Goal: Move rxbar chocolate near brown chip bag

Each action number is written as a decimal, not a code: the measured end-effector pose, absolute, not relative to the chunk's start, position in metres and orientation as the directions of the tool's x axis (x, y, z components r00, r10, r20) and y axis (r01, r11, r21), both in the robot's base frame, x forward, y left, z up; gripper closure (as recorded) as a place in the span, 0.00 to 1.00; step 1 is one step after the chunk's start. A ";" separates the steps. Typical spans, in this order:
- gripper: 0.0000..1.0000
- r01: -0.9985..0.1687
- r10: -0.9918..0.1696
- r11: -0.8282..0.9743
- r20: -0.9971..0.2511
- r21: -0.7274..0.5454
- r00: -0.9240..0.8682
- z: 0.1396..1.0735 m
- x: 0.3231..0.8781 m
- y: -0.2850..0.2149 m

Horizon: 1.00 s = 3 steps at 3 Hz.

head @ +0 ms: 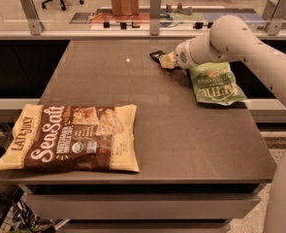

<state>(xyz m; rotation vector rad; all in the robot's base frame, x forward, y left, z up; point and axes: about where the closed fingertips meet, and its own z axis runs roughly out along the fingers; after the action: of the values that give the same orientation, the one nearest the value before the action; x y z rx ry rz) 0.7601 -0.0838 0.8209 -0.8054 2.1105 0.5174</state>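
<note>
The rxbar chocolate (pixel 156 55) is a small black bar at the far middle of the table, only its left end showing. My gripper (pixel 166 60) is right at it, covering its right part, low over the table. The brown chip bag (pixel 72 138) lies flat at the near left corner, dark brown with cream edges and "Sea Salt" lettering. The bar is far from the bag, across the table.
A green chip bag (pixel 214 83) lies at the right side, just beside my arm (pixel 230 35). The dark table (pixel 171 125) ends at a front edge below the brown bag. A glass rail with posts (pixel 155 6) runs behind the table.
</note>
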 end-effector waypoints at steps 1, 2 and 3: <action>1.00 -0.695 -0.368 0.714 -0.799 0.086 -0.476 0.821 0.760 -0.084; 1.00 -0.695 -0.368 0.714 -0.799 0.086 -0.476 0.821 0.760 -0.084; 1.00 -0.695 -0.367 0.714 -0.799 0.086 -0.476 0.821 0.760 -0.084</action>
<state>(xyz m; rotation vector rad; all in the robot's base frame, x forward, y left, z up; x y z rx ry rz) 0.7601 -0.0839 0.8209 -0.8052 2.1103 0.5172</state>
